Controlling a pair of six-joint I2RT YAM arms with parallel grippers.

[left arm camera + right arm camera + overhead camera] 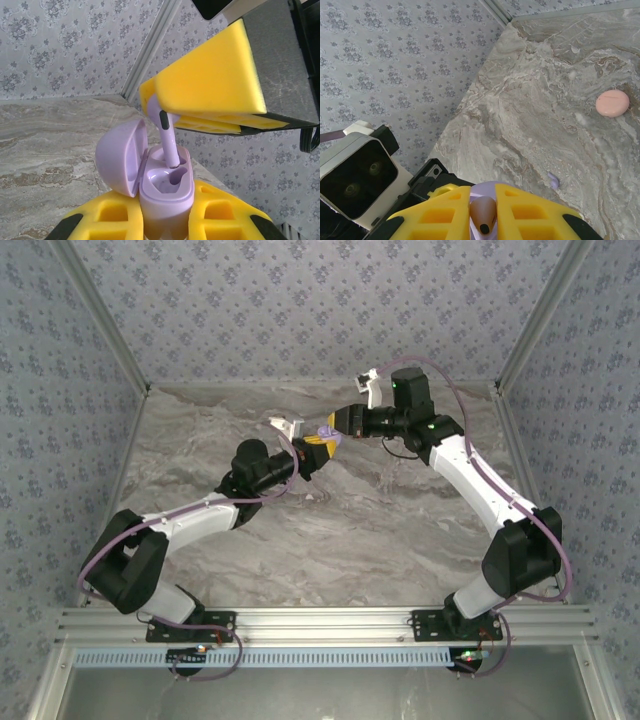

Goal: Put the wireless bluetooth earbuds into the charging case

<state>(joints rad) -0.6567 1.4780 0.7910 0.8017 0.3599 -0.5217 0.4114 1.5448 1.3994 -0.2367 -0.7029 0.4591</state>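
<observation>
The lilac charging case (167, 197) stands upright with its lid (120, 155) swung open to the left, and my left gripper (167, 202) is shut on its body. A lilac earbud (167, 137) hangs above it, stem down, the tip at the mouth of the far socket. The near socket is empty. My right gripper (484, 212) is shut on that earbud's head (484, 216); its yellow fingers (210, 75) show over the case. The two grippers meet in mid-air above the table's middle (326, 435). Another small lilac earbud (553, 180) lies on the marble.
A salmon-pink disc (612, 103) lies on the marble table (545, 100) to the left. Patterned walls close in the back and both sides. The left wrist camera (355, 175) sits close beside the right gripper's fingers.
</observation>
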